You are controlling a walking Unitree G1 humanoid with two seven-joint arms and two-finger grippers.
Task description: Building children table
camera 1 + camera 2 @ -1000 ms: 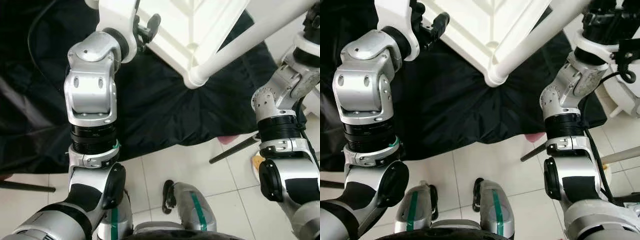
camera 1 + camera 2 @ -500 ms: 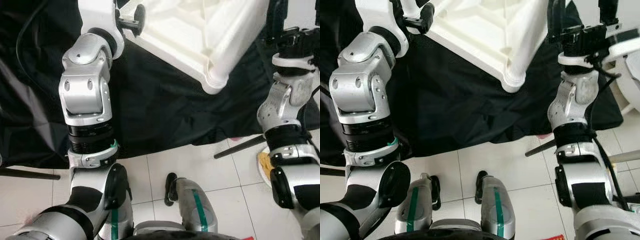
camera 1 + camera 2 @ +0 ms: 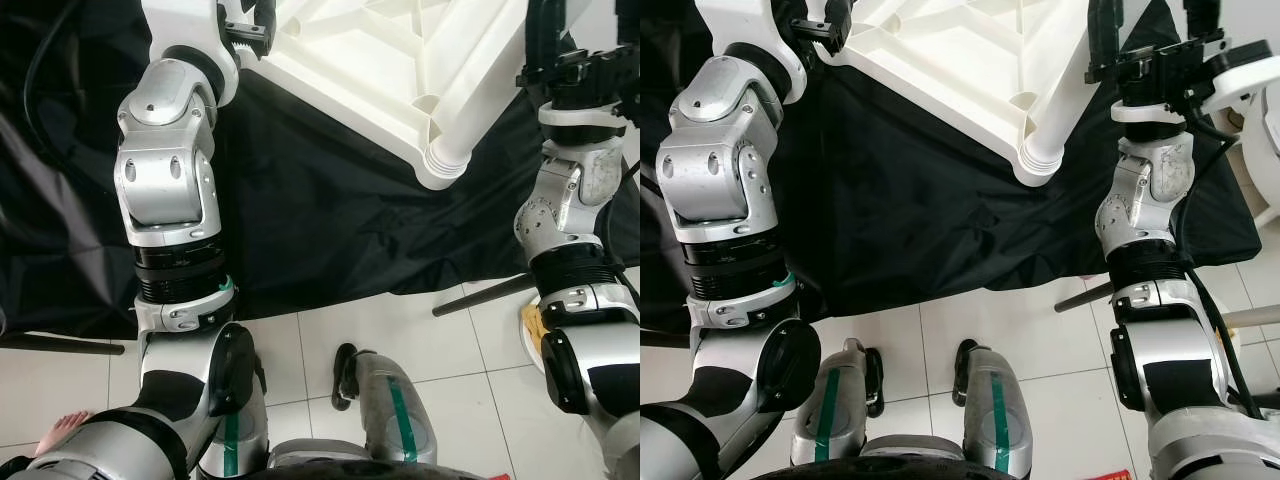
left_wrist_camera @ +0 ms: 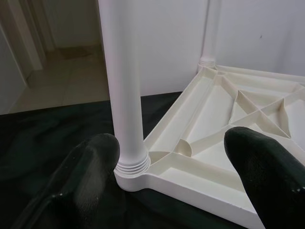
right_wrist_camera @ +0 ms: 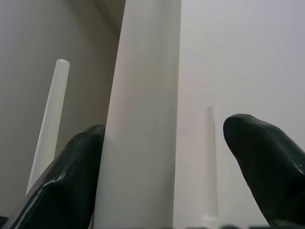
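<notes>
Tabletop (image 3: 370,60), white plastic, upside down on black cloth (image 3: 320,220) over tiled floor (image 3: 400,330), ribbed underside up. Legs stand in corner sockets: near leg (image 3: 1065,90) in the corner closest to the robot, another leg (image 4: 123,90) at the left corner, two more at the far corners in right wrist view.

Step in hand, as I judge it: seating or tightening the near leg in its socket. To do it well: keep the leg square to the socket threads, grip low enough to avoid levering it, twist without dragging the tabletop over the cloth; left arm should steady the top at its corner.

Right pincer (image 5: 167,157) wide open, straddling the near leg; one finger (image 5: 71,176) looks to touch the leg's side, the other finger (image 5: 267,167) stands apart, so no real hold yet.

Left pincer (image 4: 167,167) also wide open, poised over the left corner beside that leg, holding nothing; contact with the top unclear.
</notes>
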